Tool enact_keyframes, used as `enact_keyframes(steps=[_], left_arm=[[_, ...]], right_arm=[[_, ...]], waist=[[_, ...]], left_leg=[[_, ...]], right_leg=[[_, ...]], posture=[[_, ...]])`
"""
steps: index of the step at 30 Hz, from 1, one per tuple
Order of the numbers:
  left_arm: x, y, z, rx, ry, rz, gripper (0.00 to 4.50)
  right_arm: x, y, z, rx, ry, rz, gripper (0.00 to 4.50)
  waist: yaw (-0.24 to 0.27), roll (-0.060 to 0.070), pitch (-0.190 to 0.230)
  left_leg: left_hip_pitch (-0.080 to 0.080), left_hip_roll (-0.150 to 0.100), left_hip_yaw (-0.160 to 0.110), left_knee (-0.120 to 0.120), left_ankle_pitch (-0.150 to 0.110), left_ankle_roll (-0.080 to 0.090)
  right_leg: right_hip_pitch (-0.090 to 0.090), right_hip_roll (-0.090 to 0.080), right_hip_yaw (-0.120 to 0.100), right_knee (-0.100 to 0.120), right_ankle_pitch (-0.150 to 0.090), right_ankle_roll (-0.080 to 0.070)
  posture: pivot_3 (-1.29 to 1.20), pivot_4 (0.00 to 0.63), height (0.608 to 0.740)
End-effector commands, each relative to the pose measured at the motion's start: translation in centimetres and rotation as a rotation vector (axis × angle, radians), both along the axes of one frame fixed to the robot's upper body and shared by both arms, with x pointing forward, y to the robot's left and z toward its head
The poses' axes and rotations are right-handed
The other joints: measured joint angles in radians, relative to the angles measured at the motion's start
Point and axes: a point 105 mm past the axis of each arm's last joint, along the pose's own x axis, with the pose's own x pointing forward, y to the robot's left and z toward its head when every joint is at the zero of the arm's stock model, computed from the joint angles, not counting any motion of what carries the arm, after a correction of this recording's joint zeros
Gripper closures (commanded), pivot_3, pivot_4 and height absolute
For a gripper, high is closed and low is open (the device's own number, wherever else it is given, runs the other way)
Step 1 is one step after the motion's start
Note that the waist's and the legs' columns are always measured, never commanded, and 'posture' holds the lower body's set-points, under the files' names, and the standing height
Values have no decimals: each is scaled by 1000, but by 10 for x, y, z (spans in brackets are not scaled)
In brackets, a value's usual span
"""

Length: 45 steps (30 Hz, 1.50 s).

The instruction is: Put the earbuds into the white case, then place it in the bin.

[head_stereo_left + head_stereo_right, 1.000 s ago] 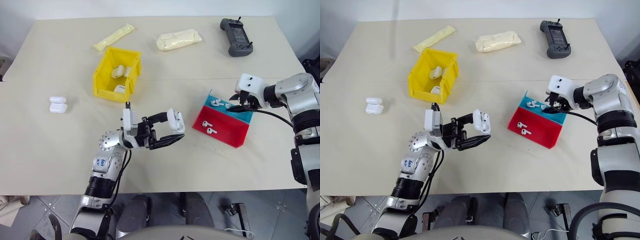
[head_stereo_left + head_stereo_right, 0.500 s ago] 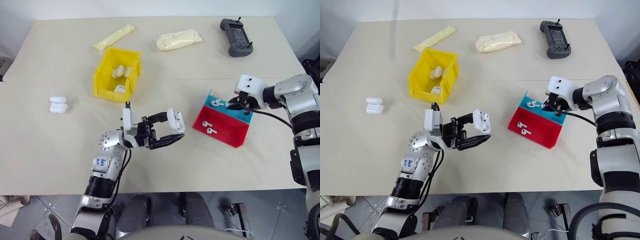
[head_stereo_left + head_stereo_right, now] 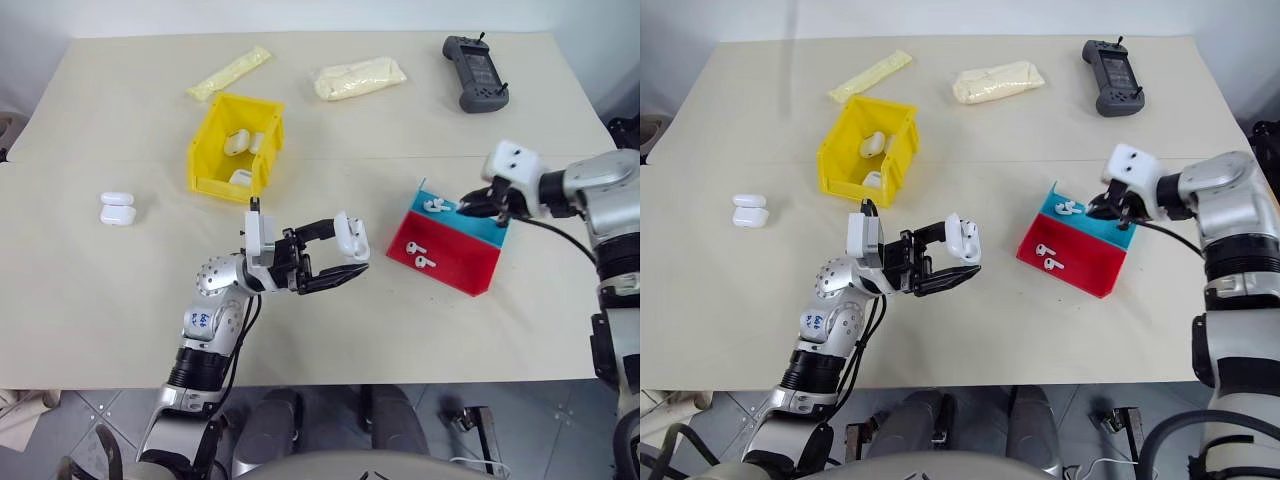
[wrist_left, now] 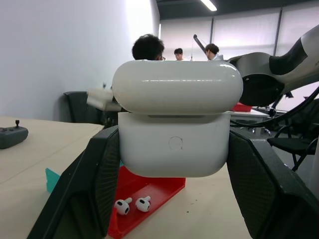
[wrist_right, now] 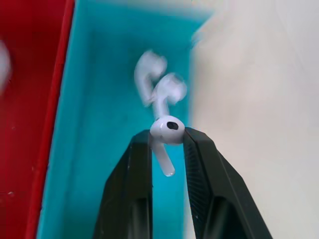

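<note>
The left tool (image 3: 345, 255) clamps the white case (image 3: 350, 235) above the table (image 3: 120, 290). The right tool (image 5: 167, 142) pinches one earbud (image 5: 167, 132) over the tray's blue compartment (image 5: 99, 149).

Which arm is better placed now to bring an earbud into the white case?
The right. Its gripper already pinches an earbud above the tray's blue compartment, while the left gripper is occupied holding the white case with its lid up.

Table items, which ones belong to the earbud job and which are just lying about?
In the job:
white case in left fingers
earbud in right fingers
earbuds in red and blue tray
yellow bin

Lying about:
controller
two yellowish packets
</note>
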Motion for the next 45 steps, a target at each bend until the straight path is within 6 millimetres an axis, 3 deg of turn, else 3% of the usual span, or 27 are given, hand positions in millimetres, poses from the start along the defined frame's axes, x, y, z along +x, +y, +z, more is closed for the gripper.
enact_keyframes(steps=[1,5,10,13,19,25,45], left_arm=[[-3,-1,7,-15,-25,-25,1710],[-2,2,8,-7,-19,-35,1710],[-2,3,9,17,-18,-60,1710],[0,4,9,23,-15,-60,1710],[1,4,12,11,-15,-56,1710],[3,3,15,-5,-16,-50,1710],[5,2,18,-11,-21,-36,1710]], right_arm=[[-21,15,31,141,-91,91,3999],[-54,45,36,352,-93,204,3999],[-104,101,44,742,1,340,3999],[-122,115,45,848,51,366,3999],[-134,124,48,1012,145,348,3999],[-140,139,42,1037,178,345,3999],[-145,160,26,1054,227,369,3999]], waist=[[2,0,0],[9,0,0],[14,0,0],[23,0,0],[25,0,0],[24,0,0],[23,0,0]], left_leg=[[0,0,0,0,0,0],[0,1,-1,0,0,0],[0,2,-1,1,0,-1],[1,1,-1,1,0,-1],[0,0,-2,1,-1,0],[1,-1,-1,1,-1,0],[1,-1,-1,1,0,0]], right_leg=[[0,0,0,0,0,0],[0,1,-1,0,0,0],[0,1,0,1,0,0],[0,1,0,1,0,0],[1,0,0,1,1,-1],[0,1,0,1,1,-1],[0,1,0,1,1,-1]], posture=[[0,150,740],[0,150,740],[0,150,740],[0,150,740],[0,150,740],[0,150,740],[0,150,740]])
